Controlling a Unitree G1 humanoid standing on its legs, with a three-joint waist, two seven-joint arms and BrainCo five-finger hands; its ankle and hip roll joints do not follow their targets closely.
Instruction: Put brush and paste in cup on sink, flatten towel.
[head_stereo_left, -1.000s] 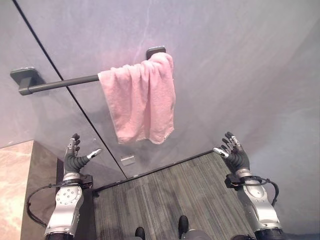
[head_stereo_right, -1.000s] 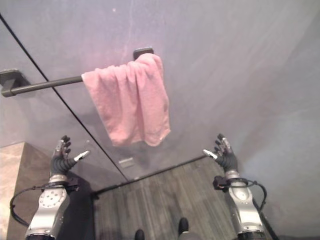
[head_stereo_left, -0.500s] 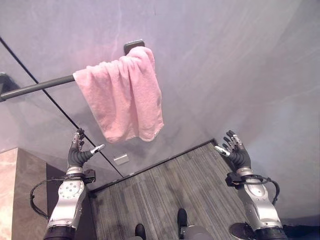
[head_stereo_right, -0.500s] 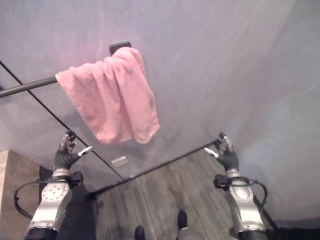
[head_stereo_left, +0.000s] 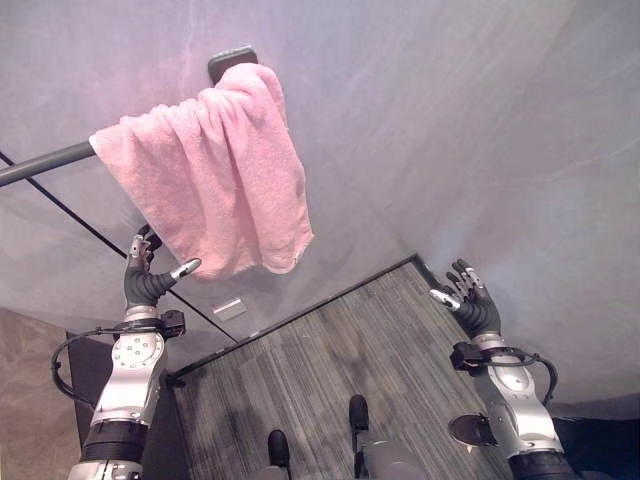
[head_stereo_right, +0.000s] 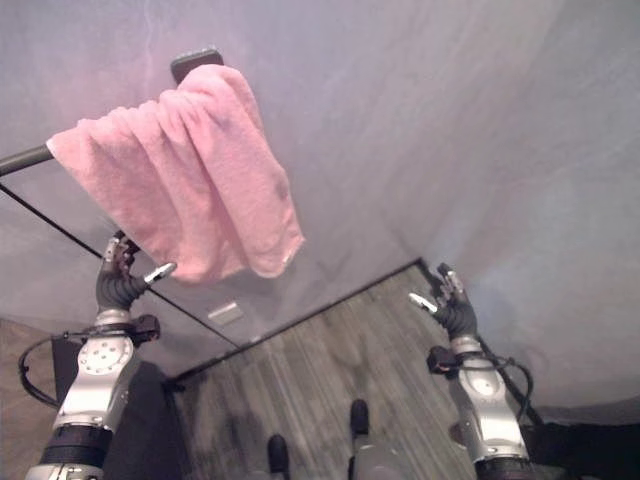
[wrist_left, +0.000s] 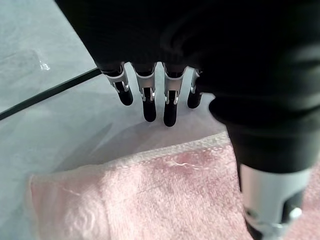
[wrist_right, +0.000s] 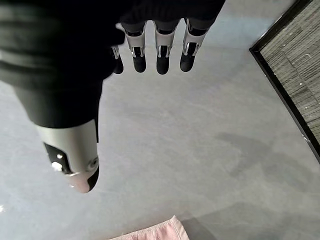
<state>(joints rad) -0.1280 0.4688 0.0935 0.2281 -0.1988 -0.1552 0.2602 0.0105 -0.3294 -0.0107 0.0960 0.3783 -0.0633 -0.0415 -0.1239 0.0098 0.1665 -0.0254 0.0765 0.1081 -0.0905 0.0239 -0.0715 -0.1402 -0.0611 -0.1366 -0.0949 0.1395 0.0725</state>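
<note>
A pink towel hangs bunched over the right end of a dark wall bar. My left hand is raised and open just below the towel's lower left edge, apart from it. In the left wrist view its straight fingers point at the grey wall above the towel's hem. My right hand is open too, held up far to the right, well away from the towel. In the right wrist view, one towel corner shows at the bottom edge.
The bar's bracket sits above the towel on the grey wall. A dark seam runs diagonally down the wall behind my left hand. Below lie a dark wood-grain floor and a small wall plate.
The whole picture has shifted: the towel and bar now sit higher and further left, so the camera moved. My left hand has come closer under the towel's lower edge. Both hands stay open.
</note>
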